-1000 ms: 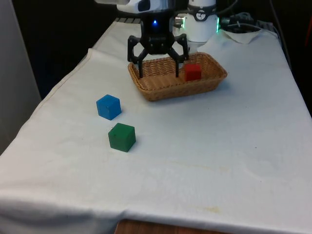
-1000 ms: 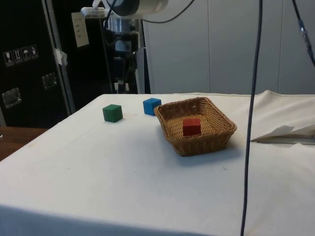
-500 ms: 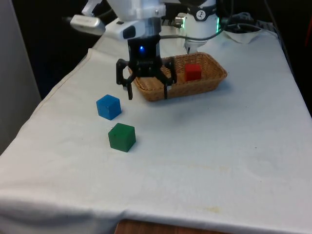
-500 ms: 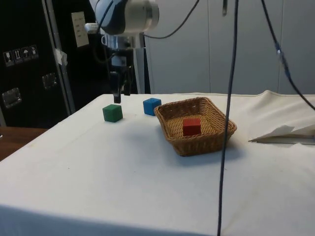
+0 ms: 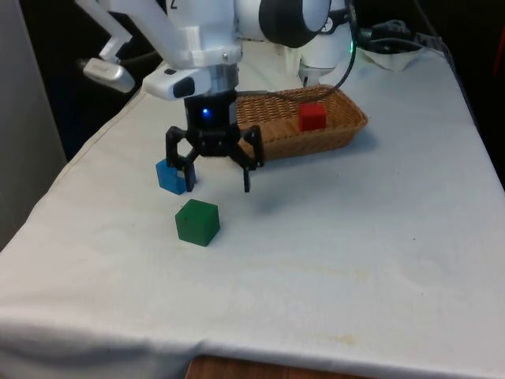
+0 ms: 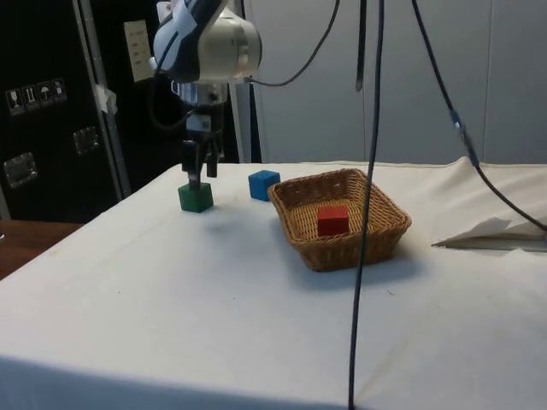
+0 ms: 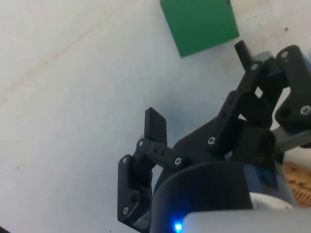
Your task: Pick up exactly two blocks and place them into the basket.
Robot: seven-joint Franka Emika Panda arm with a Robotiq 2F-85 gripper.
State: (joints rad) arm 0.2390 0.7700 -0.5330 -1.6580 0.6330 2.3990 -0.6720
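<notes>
Black gripper (image 5: 218,181) on a white arm (image 5: 197,39), over a plain white cloth (image 5: 355,237). Green block (image 5: 196,222), solid colour, no markings. Blue block (image 5: 170,175), a bright sky shade. Red block (image 5: 312,116) sits in the basket (image 5: 347,130), tan woven wicker, golden-brown weave all round. Dark cabinets (image 6: 51,102) behind.
</notes>
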